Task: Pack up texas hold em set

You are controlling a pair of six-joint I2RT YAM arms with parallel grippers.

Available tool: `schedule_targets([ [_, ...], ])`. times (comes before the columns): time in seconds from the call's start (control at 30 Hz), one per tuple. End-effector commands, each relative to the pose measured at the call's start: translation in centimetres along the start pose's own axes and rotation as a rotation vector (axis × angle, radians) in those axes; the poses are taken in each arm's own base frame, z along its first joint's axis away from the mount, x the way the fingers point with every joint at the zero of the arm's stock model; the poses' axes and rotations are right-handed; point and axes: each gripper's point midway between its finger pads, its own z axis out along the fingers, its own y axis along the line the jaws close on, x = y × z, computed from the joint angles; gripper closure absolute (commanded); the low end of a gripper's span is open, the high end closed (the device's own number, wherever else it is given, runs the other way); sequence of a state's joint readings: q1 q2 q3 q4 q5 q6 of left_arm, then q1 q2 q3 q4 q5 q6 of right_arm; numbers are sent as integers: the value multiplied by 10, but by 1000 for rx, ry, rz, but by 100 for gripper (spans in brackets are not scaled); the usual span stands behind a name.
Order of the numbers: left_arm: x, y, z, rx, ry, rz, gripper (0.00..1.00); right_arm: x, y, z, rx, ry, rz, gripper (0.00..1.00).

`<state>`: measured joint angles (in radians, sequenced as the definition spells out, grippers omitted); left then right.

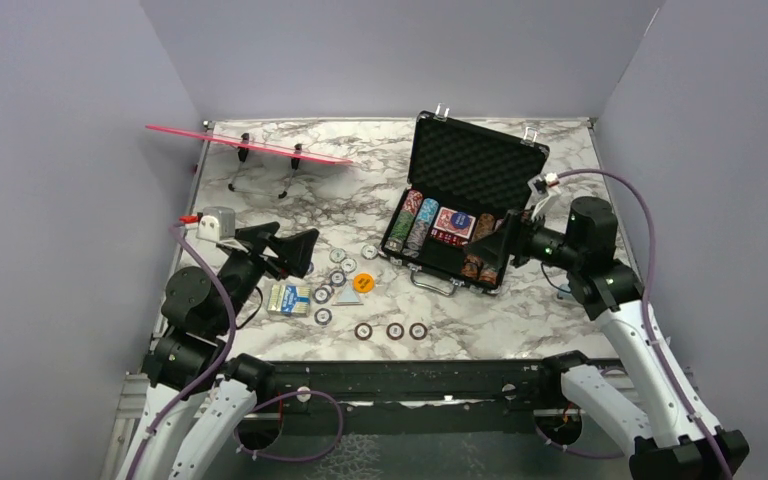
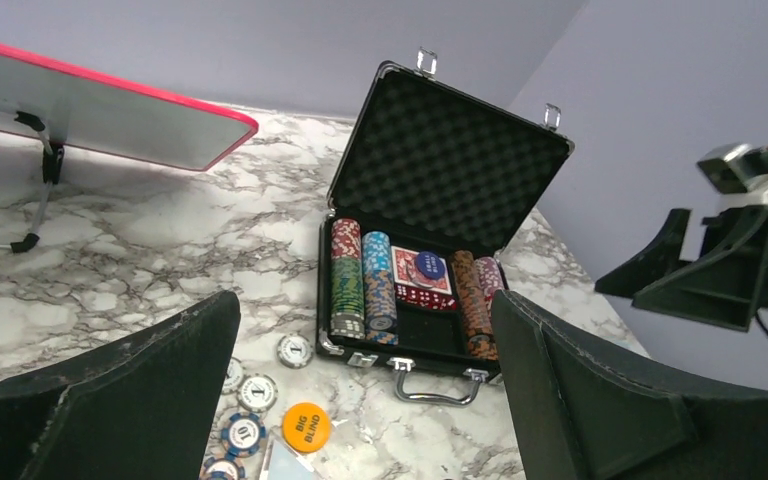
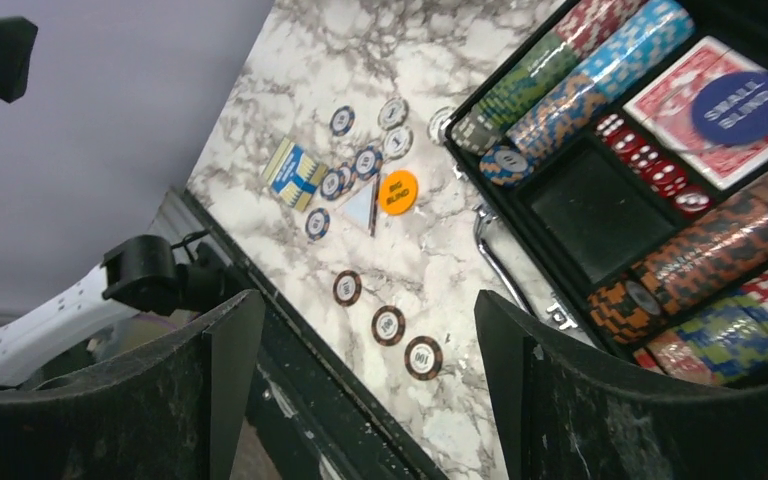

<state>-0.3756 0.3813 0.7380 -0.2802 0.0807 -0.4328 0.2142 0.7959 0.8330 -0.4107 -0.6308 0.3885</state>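
Note:
The black briefcase [image 1: 460, 262] stands open at the right middle of the table, its foam-lined lid [image 1: 475, 165] upright. Rows of chips [image 1: 412, 222] and a red card deck [image 1: 454, 222] lie in it. It also shows in the left wrist view [image 2: 360, 352] and the right wrist view [image 3: 600, 205]. Loose chips [image 1: 337, 278], an orange BIG BLIND button [image 1: 363, 283], a pale yellow pack with a blue label and three brown chips [image 1: 395, 330] lie on the marble to its left. My left gripper [image 1: 285, 250] is open and empty above the loose chips. My right gripper [image 1: 492, 250] is open and empty over the case's right front.
A pink-edged board on wire legs [image 1: 250, 145] stands at the back left. A small grey camera [image 1: 217, 222] sits on my left wrist. A clear triangular piece [image 1: 348, 297] lies beside the orange button. The black front rail [image 1: 400, 375] runs along the near edge.

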Motion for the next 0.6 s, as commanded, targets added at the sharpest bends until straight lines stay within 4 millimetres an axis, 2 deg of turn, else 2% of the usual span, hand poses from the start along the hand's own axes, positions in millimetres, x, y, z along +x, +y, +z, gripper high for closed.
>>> schedule_targets([
  [0.0, -7, 5, -2, -57, -26, -82, 1, 0, 27, 12, -179, 1, -5, 21],
  [0.07, -15, 5, -3, -74, -43, -88, 1, 5, 28, 25, -171, 21, -16, 21],
  [0.13, -26, 6, -3, -91, -68, -82, 1, 15, 38, 42, -165, 52, -54, 21],
  [0.27, -59, 2, -3, -126, -118, -46, 1, 42, 59, 83, -135, 120, -147, 18],
  [0.37, -80, 4, 0, -178, -127, -18, 1, 69, 86, 118, -135, 172, -254, 17],
  [0.57, -124, 30, -1, -447, -86, 70, 1, 136, 143, 199, -104, 244, -660, 8],
])
